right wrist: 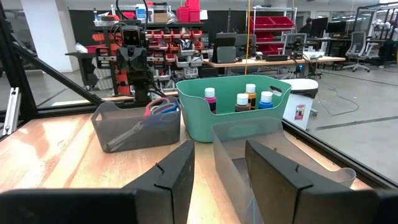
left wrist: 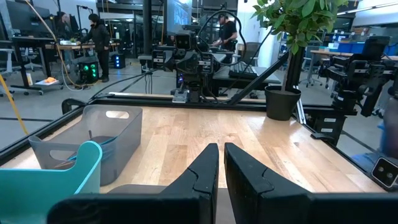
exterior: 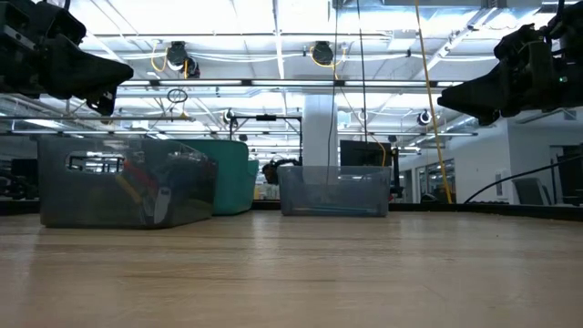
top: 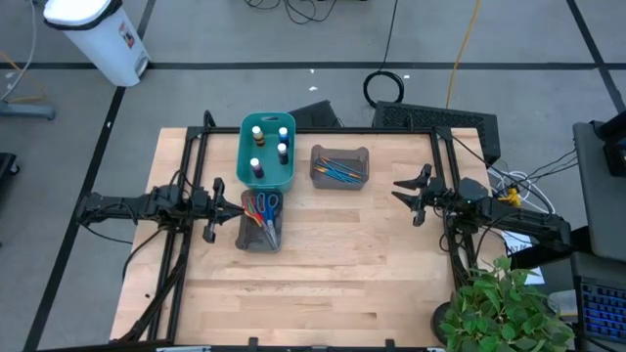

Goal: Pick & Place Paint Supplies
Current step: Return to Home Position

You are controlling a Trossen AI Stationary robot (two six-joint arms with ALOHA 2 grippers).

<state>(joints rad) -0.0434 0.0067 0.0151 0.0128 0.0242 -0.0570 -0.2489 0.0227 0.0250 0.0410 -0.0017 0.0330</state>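
Wooden table (top: 333, 279), bottles (top: 283, 150) in teal bin (top: 268, 117), potted plant (top: 509, 308) at corner.

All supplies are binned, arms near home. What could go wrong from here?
1. The left gripper, shut, hangs close beside the scissors bin. A sideways swing might nudge that bin into the teal bin next to it.
2. The right gripper, open, faces the brush bin. Dropping forward could clip its rim.

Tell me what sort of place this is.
Probably a robotics lab or workshop in a big open hall: shelves of red parts bins, monitors on desks, and people at workbenches beyond the table.
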